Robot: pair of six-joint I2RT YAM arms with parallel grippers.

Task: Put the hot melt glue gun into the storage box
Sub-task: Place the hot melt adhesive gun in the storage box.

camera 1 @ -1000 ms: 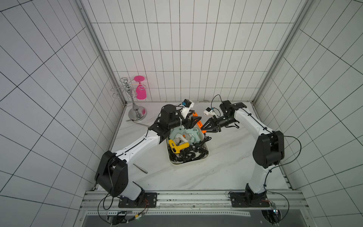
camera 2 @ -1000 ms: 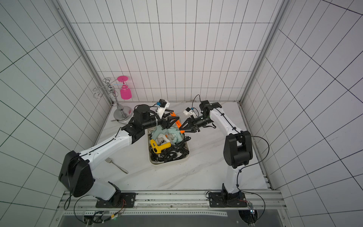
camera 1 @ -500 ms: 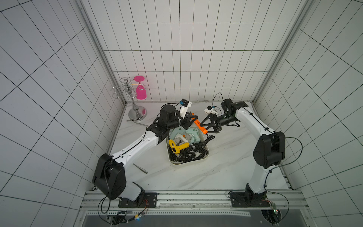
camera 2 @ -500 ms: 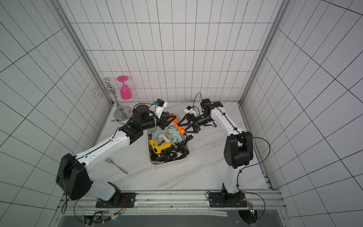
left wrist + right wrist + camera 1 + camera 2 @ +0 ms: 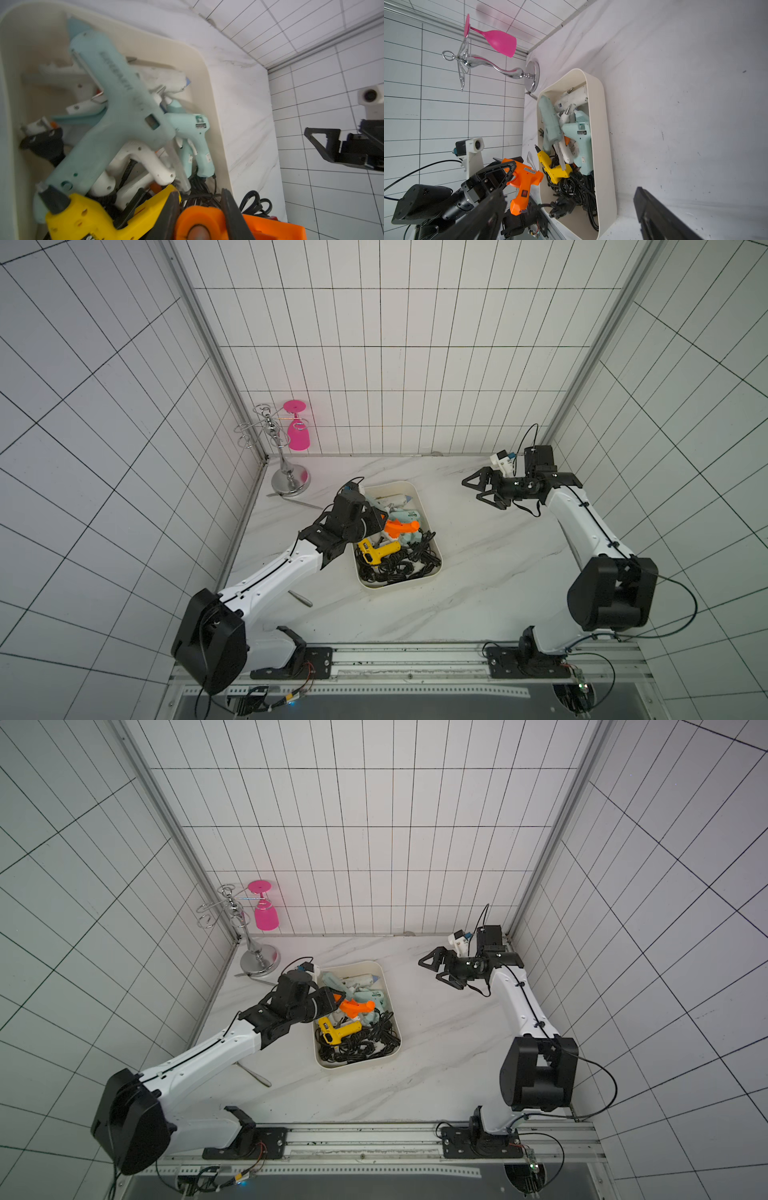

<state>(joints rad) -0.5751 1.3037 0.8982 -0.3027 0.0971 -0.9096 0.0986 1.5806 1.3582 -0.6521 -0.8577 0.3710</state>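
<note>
Here, left tool point(image 5: 199, 204) clamping orange glue gun point(image 5: 525, 176) above crowded storage box point(image 5: 602, 135), right tool point(image 5: 471, 490) spread wide

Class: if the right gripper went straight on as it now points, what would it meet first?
Probably the storage box, across bare tabletop. The right gripper is open, and its height above the rim is unclear.

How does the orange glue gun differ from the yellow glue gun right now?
The orange glue gun is clamped in the left hand and raised above the storage box. The yellow glue gun lies ungripped inside that box, on the black cords. The orange one shows a red switch on its grip, while the yellow one shows a black nozzle. Both are pistol-shaped and of similar size.
</note>
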